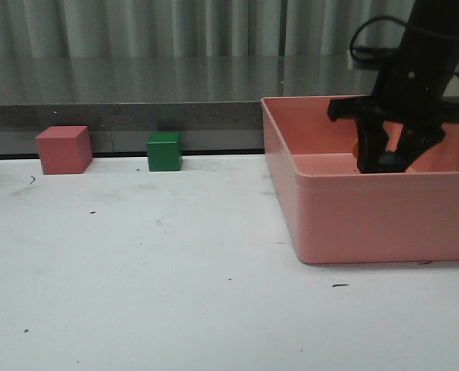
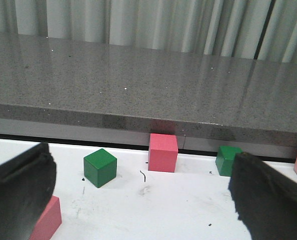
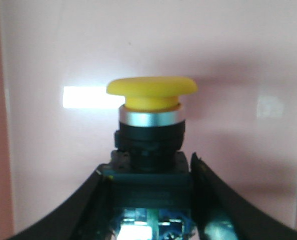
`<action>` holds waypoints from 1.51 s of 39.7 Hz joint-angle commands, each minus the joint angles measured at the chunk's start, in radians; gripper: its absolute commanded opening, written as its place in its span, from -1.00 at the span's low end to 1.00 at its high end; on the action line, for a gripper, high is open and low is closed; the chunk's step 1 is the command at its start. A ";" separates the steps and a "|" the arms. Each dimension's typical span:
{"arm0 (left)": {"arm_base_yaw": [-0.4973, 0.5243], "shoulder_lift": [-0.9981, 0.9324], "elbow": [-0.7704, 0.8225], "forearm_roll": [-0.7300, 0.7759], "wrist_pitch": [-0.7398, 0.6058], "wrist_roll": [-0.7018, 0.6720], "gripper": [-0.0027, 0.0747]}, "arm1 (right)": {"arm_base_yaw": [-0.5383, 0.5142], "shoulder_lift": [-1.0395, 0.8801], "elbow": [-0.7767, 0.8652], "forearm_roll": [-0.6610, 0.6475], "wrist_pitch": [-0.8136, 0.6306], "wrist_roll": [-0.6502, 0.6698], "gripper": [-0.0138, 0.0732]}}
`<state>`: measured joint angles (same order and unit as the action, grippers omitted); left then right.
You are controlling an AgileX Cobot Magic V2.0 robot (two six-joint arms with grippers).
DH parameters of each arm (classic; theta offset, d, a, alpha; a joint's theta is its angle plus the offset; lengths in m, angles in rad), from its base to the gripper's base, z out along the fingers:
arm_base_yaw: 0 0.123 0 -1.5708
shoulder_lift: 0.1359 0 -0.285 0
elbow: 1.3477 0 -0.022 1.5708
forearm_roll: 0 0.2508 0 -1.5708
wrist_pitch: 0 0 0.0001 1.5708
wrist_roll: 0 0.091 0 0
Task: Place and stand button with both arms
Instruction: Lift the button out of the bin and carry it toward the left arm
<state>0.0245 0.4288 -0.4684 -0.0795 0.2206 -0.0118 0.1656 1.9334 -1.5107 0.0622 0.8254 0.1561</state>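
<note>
Inside pink bin (image 1: 345, 216) | button (image 3: 151, 120) between right fingers (image 3: 208, 200), cap beyond tips

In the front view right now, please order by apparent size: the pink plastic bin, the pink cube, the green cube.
1. Pink plastic bin, by far the largest, though it sits nearer the camera.
2. Pink cube.
3. Green cube, slightly smaller than the pink cube; both stand by the back ledge, so distance hardly misleads.

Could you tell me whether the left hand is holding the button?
No, the left hand is open and empty; the button sits in the right hand.
</note>
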 commanded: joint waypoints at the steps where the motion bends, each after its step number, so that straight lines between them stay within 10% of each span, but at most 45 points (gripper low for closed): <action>1: 0.001 0.012 -0.033 -0.006 -0.069 -0.008 0.81 | -0.001 -0.147 -0.031 0.019 -0.024 0.000 -0.19; 18: 0.001 0.012 -0.033 -0.006 -0.069 -0.008 0.81 | 0.211 -0.301 -0.054 0.070 -0.025 -0.001 -0.19; 36: 0.001 0.012 -0.033 -0.006 -0.069 -0.008 0.81 | 0.616 0.065 -0.456 0.192 0.016 0.029 -0.19; 60: 0.001 0.012 -0.033 -0.006 -0.069 -0.008 0.81 | 0.635 0.360 -0.591 -0.032 0.026 0.539 -0.19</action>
<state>0.0245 0.4288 -0.4684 -0.0795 0.2228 -0.0118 0.8008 2.3541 -2.0667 0.0424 0.9035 0.6591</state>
